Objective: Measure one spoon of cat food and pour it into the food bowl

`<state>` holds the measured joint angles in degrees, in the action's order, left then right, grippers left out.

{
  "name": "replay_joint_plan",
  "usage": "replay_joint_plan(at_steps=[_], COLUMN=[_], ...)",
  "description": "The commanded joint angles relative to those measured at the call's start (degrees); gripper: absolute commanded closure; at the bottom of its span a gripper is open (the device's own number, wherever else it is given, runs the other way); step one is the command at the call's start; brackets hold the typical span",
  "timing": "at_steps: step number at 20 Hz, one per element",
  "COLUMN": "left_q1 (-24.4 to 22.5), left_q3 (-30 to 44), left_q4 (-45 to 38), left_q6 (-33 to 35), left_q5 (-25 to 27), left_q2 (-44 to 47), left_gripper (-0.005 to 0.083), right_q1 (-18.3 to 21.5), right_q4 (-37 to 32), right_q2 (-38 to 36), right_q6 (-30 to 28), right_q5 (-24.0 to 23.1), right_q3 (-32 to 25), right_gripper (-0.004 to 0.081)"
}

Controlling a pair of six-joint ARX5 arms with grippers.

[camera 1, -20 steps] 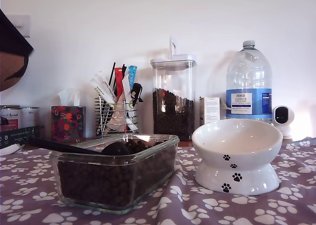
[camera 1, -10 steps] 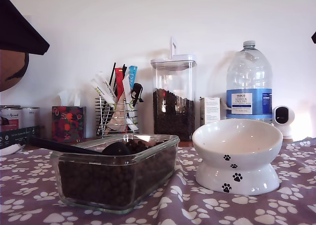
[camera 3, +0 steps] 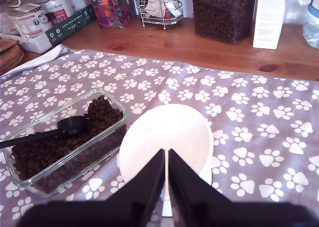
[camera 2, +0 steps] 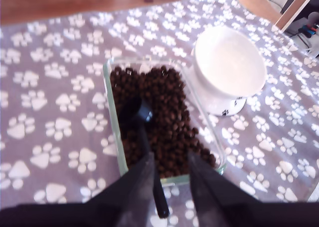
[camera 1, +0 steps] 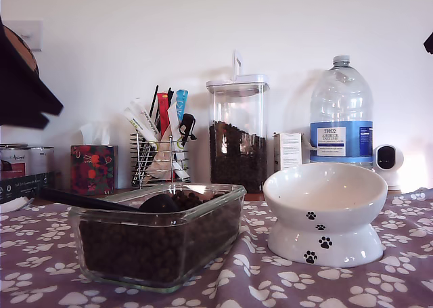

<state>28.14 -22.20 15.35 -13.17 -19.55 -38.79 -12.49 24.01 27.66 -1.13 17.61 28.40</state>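
1. Black plastic, thin and slippery-looking: the spoon (camera 2: 142, 137) lies in the glass dish (camera 1: 226, 206) with its cup on the cat food (camera 2: 167, 117) and its handle sticking out over the dish's short end, toward the exterior view's left. My first gripper (camera 2: 169, 179) hangs above that end, jaws apart, nothing held.
2. My second gripper (camera 3: 166, 179) hovers over the food bowl (camera 1: 325, 210), jaws nearly together and empty. The bowl stands on the paw-print cloth (camera 1: 399, 274) just beside the dish, toward the exterior view's right.
3. Risk: the handle lies slightly aslant of my open jaws, so I judge a straight descent could clip it and lever the cup upward, flinging kibble onto the cloth.
4. Risk: a fingertip catching the dish's rim could shove it into the bowl's pedestal.
5. Against half a second ago, the dark arm at the exterior view's left edge sits lower; spoon, dish and bowl are unmoved.
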Motion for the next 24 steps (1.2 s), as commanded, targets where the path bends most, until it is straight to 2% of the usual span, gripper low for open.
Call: replay_joint_plan(at_steps=[1, 9, 13, 17, 24], left_q1=[0.11, -2.34, -7.45, -12.5, -12.96], left_q3=[0.72, 0.72, 0.74, 0.81, 1.05], left_q4=[-0.72, -4.9, -8.28, -8.85, -11.28], left_q6=[-0.39, -4.55, -9.38, -9.86, -11.96], left_q5=[-0.94, -7.87, -15.85, -22.21, -25.44], left_q2=[-4.13, -15.1, -19.87, -23.65, -27.65], left_gripper=[0.0406, 0.0394, 0.0393, 0.0394, 0.0394], right_q1=[-0.26, -0.26, -0.26, -0.26, -0.26], right_q4=[-0.59, -0.61, -0.63, -0.66, -0.98], right_q2=[0.31, 0.31, 0.31, 0.31, 0.31], right_q6=[0.26, 0.98, 1.09, 1.11, 1.09], right_q5=[0.24, 0.42, 0.5, 0.48, 0.48], right_q3=[0.59, 0.59, 0.59, 0.59, 0.59], right_gripper=[0.078, 0.078, 0.078, 0.078, 0.078])
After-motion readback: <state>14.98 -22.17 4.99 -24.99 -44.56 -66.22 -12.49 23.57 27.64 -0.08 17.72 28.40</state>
